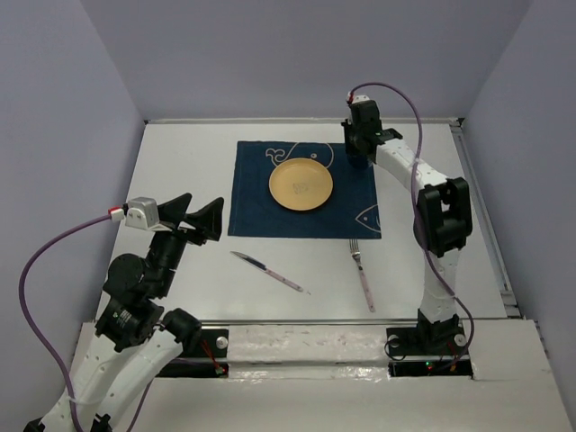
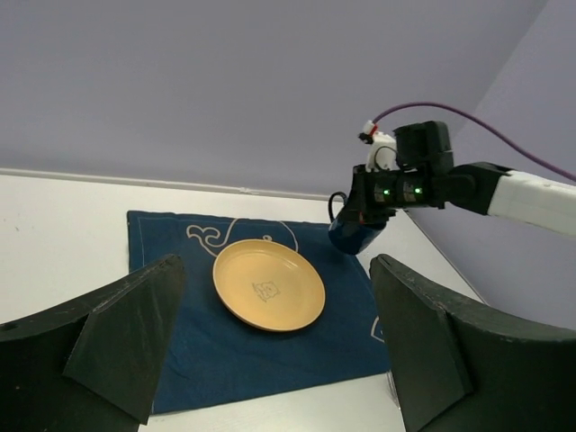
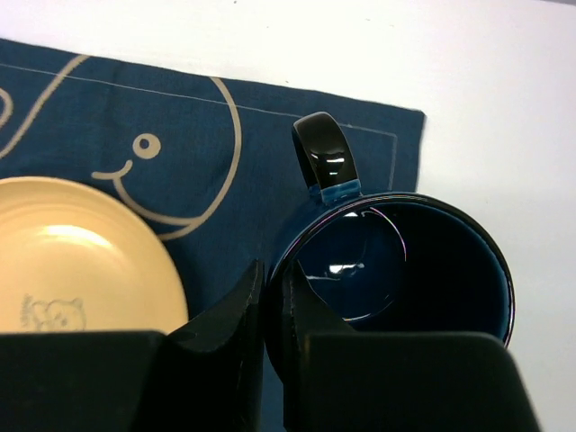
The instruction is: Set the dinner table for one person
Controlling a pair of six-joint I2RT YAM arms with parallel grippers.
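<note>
Stretching out beneath the left pincer (image 1: 196,214) and the right pincer (image 1: 360,148), the white table (image 1: 180,162) carries everything. The navy mat (image 1: 261,202) lies on it, its far right corner under the right pincer and the whole cloth ahead of the left pincer. The yellow plate (image 1: 301,184) sits on the mat, just left of the right pincer. The dark mug (image 3: 396,270) is pinched at its rim by the right pincer, one finger inside and one outside, with the handle pointing away. I cannot tell whether its base touches the mat. The fork (image 1: 362,270) lies on bare table, between that pincer and its arm's base. The knife (image 1: 268,272) lies just right of the left pincer, which is spread wide and holds nothing.
</note>
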